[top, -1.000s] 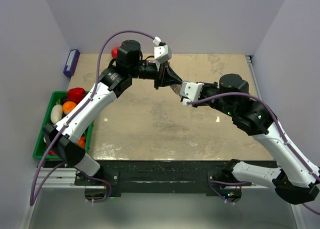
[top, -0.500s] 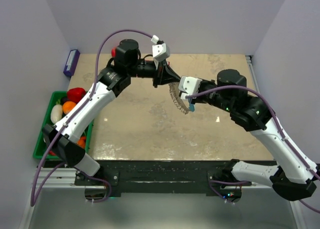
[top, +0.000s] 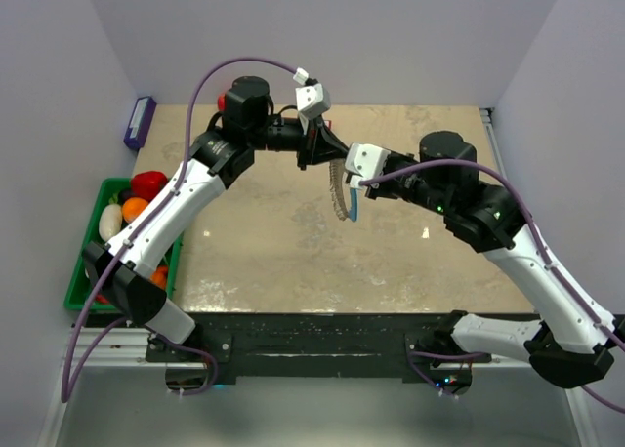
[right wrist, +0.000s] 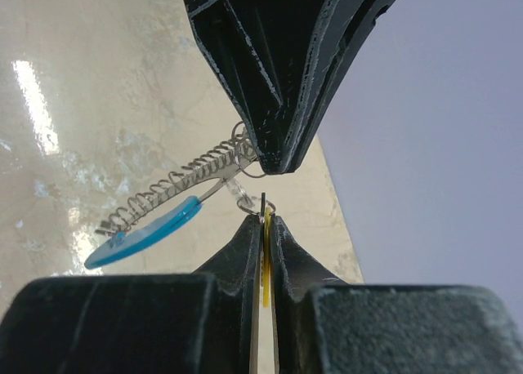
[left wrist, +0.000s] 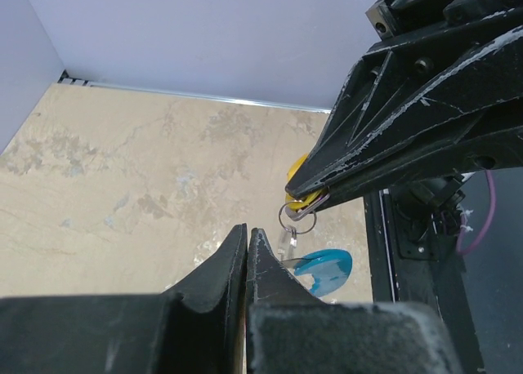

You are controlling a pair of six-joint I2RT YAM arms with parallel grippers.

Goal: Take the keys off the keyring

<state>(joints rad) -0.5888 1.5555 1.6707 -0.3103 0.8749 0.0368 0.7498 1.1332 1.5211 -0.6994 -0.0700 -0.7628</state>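
Observation:
Both grippers meet above the table's middle. My left gripper point(top: 337, 157) point(left wrist: 248, 231) is shut, and in the right wrist view its tip point(right wrist: 274, 160) pinches the end loop of the keyring point(top: 338, 185) point(right wrist: 176, 184). The keyring is a silvery coil that hangs down with a light-blue tag point(top: 354, 209) point(left wrist: 324, 269) point(right wrist: 147, 231). My right gripper point(top: 352, 177) point(right wrist: 263, 220) is shut on the yellow key point(left wrist: 297, 196) point(right wrist: 265, 268), a thin flat piece between its pads. A small split ring point(left wrist: 294, 216) links the key to the coil.
A green bin point(top: 82, 289) of fruit sits at the table's left edge. A purple box point(top: 140, 122) lies by the left wall, and a red ball point(top: 225, 101) sits behind the left arm. The black frame rail point(top: 322, 330) runs along the near edge.
My right gripper has moved slightly left, closer to the left gripper. The coil and blue tag, hanging below the grippers, have swung left.

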